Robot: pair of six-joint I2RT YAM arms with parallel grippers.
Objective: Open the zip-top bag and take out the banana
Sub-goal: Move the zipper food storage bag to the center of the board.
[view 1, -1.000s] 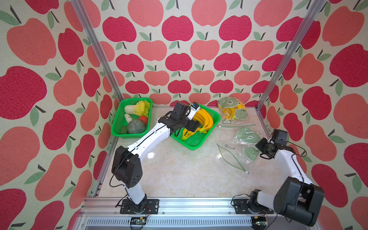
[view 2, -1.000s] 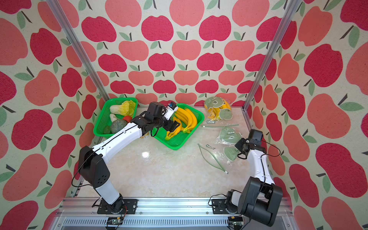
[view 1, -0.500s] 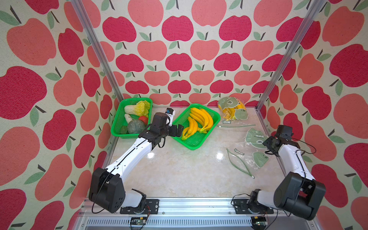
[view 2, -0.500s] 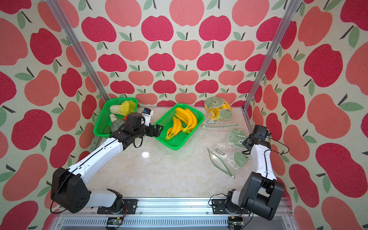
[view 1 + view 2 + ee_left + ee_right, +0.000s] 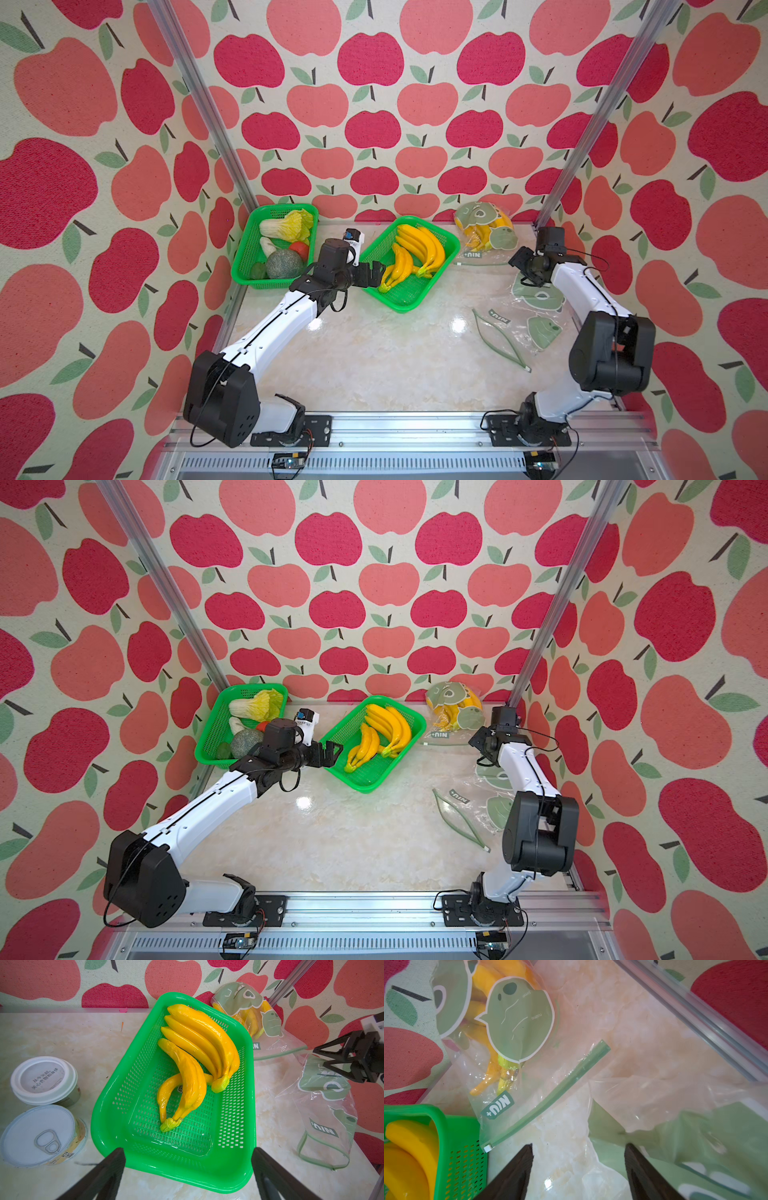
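Zip-top bag, banana bunch inside: lies ahead of the right gripper, well apart from it, propped at the back wall. Its green zip strip runs flat and looks sealed end to end, with a small white tab at the end nearest the green basket.

Right gripper: fingers spread, nothing between them. Directly beneath it is a second bag, empty, mouth gaping.

Left gripper: spread wide, empty, at the basket's near rim. Two loose banana bunches lie in the basket ahead of it.

Judgement: both arms are free and the full bag is untouched, so the step in hand is the approach to it. Next, the right gripper must reach forward past the empty bag and pinch one lip just beside the strip. The left must come across the basket for the other lip, then the two pull apart. The film is thin and slack, so expect a poor bite unless the fingers close right at the strip.
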